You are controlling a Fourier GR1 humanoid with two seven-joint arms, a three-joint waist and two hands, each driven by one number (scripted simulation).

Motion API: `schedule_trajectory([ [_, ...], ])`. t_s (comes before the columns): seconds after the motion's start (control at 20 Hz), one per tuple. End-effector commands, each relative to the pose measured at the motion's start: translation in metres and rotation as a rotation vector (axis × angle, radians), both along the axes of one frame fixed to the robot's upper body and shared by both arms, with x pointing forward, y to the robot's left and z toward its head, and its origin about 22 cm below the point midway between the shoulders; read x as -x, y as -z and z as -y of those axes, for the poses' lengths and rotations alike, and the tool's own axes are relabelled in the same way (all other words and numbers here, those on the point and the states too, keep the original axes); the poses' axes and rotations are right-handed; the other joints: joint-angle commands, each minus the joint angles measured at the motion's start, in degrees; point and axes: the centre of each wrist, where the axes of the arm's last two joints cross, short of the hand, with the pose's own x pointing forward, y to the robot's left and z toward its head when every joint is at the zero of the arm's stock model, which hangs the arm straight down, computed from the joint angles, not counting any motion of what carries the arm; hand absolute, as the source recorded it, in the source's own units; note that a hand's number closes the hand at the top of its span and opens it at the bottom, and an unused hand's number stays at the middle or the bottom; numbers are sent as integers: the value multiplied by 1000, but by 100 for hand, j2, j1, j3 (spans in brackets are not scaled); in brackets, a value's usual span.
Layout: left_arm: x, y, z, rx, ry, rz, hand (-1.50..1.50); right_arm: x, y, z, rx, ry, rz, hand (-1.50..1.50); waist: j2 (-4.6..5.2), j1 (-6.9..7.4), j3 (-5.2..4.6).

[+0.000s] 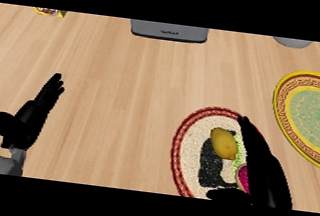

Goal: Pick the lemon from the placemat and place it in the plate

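Note:
A yellow lemon [224, 142] lies on the round red-rimmed placemat [188, 144] at the lower right. My right hand [263, 168] hovers over the placemat's right half, fingers straight and pointing away, just right of the lemon and close against it. It holds nothing. A yellow plate with a green centre [318, 117] lies at the far right, beyond the placemat. My left hand [32, 114] rests open at the lower left, fingers up.
A grey appliance [169, 31] stands at the counter's far edge in the middle. A small colourful object [50, 12] sits at the far left and a grey object [293, 42] at the far right.

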Motion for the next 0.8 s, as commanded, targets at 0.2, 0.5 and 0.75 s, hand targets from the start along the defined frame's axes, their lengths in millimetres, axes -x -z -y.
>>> schedule_trajectory([
  [0.2,1,-20,8,2,-1,8,0,-14,2,-19,112,45,-142,-150,1,22,8],
  [0.5,1,-23,-7,2,12,-2,0,-30,17,-17,148,23,-212,-150,2,25,9],
  [0.75,-9,3,3,16,-3,-17,0,-43,26,6,147,31,-224,-150,5,4,8],
])
